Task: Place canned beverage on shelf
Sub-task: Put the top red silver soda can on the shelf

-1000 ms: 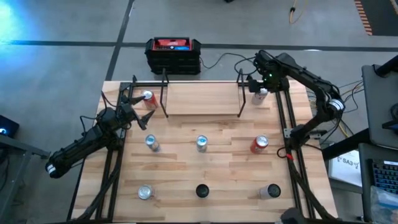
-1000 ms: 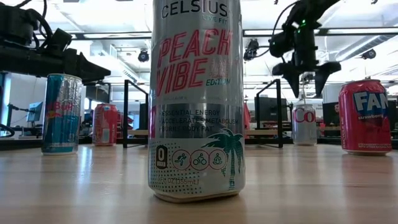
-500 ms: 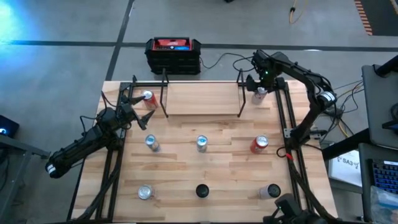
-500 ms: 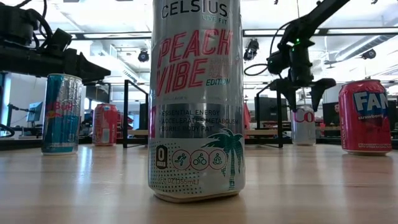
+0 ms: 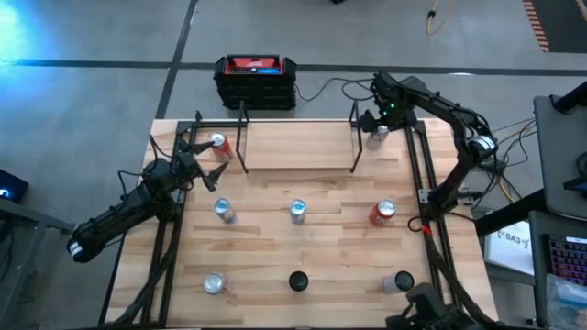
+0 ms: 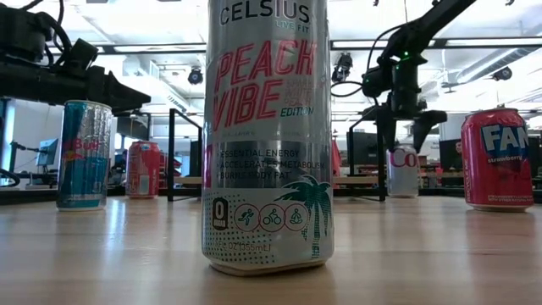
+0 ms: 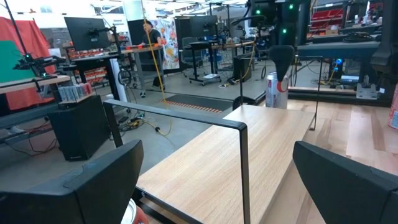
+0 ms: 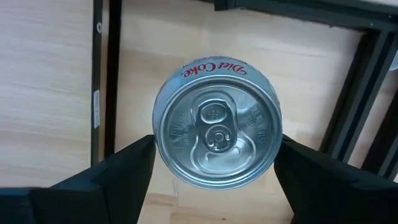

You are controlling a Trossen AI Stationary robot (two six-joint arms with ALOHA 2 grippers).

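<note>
2 grippers are in play: the right gripper [image 8: 214, 171] hangs straight over the Diet Coke can [image 8: 216, 129], its fingers [image 8: 121, 171] set to either side of the can with a sliver of gap showing, so it straddles the can without gripping it. That can [image 5: 377, 137] stands on the tabletop [image 5: 303, 247] just beside the shelf [image 5: 298, 145], outside the black upright [image 5: 355, 137] at its right end. The left gripper [image 5: 193, 154] waits wide and empty near a red can [image 5: 218, 143] by the shelf's other end. My worry: if the fingers close off-centre, 1 pad would meet the can first and push it over or against the upright; a weak squeeze may let the smooth can slip on lifting, and carrying it low could clip that upright
</note>
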